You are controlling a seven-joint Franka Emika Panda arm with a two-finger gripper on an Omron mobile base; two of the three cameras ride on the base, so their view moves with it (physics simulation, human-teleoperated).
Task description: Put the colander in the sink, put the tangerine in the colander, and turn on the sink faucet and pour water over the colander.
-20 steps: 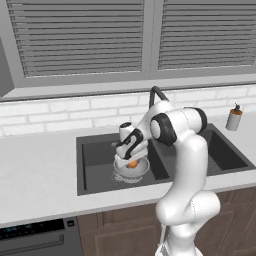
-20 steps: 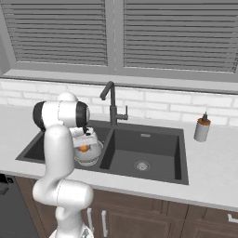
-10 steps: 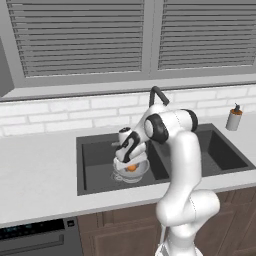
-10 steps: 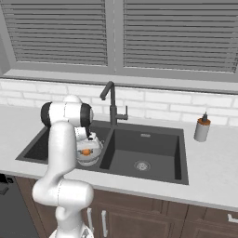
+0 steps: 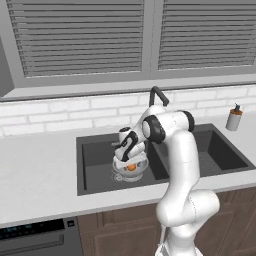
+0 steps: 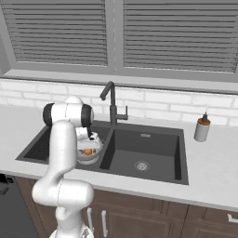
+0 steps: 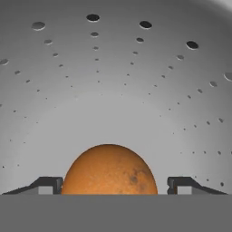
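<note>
The silvery colander stands in the left basin of the dark sink. Its perforated wall rises behind the hand in the hand view. The orange tangerine lies on the colander's bottom. My gripper reaches down into the bowl and is open, straddling the fruit; the right fingertip stands clearly off it, the left one close beside it. The dark faucet rises behind the divider, with no water running.
A small soap bottle stands on the pale counter to the right of the sink. The right basin holds a steel drain. A brick backsplash and shuttered window lie behind.
The hand came down into the colander with the tangerine, and its fingers have spread apart from the fruit.
</note>
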